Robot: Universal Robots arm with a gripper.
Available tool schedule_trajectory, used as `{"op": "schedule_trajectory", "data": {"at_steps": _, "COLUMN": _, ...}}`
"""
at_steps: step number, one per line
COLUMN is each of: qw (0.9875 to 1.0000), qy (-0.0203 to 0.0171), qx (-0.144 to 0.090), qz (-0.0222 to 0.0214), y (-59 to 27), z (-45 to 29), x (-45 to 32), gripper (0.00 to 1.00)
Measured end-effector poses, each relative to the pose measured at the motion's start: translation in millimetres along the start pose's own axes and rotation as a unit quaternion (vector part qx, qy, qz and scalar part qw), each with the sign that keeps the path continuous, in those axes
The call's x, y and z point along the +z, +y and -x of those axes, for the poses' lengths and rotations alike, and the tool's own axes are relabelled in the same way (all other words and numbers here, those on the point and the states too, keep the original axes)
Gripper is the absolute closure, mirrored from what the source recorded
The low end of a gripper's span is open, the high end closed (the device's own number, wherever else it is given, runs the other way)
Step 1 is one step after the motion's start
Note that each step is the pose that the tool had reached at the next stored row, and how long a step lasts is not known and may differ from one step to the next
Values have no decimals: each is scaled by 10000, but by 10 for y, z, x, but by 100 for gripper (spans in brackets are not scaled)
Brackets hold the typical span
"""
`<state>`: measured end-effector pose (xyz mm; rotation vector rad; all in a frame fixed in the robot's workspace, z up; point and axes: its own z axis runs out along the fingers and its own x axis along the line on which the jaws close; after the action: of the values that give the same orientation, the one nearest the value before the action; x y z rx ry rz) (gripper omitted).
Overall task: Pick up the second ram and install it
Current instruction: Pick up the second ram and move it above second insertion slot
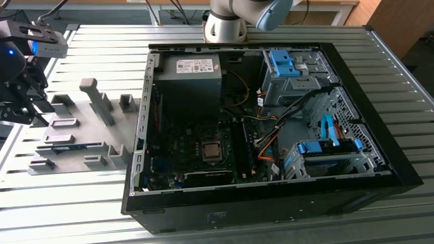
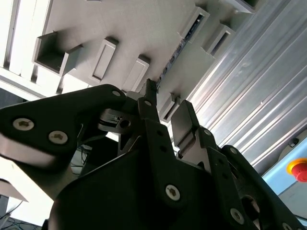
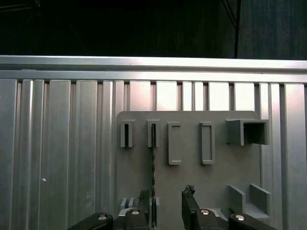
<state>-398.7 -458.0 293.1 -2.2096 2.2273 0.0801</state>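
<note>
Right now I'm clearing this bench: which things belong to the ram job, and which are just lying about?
Job: second ram, in the grey holder tray; open gripper near it; computer case.
Not needed: power supply; blue drive caddies; red stop button.

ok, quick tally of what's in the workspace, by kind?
Computer case: 1
Grey holder plate: 1
Ram stick, edge-on in the plate: 1
Gripper, jaws open, near the stick: 1
Total: 4
</note>
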Motion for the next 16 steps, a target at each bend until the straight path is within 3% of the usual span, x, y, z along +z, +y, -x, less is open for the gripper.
{"op": "schedule_trajectory", "data": {"at_steps": 16, "qw": 10000, "qy": 4, "qx": 0, "qz": 0, "y": -1, "z": -5, "x": 48, "gripper": 60}}
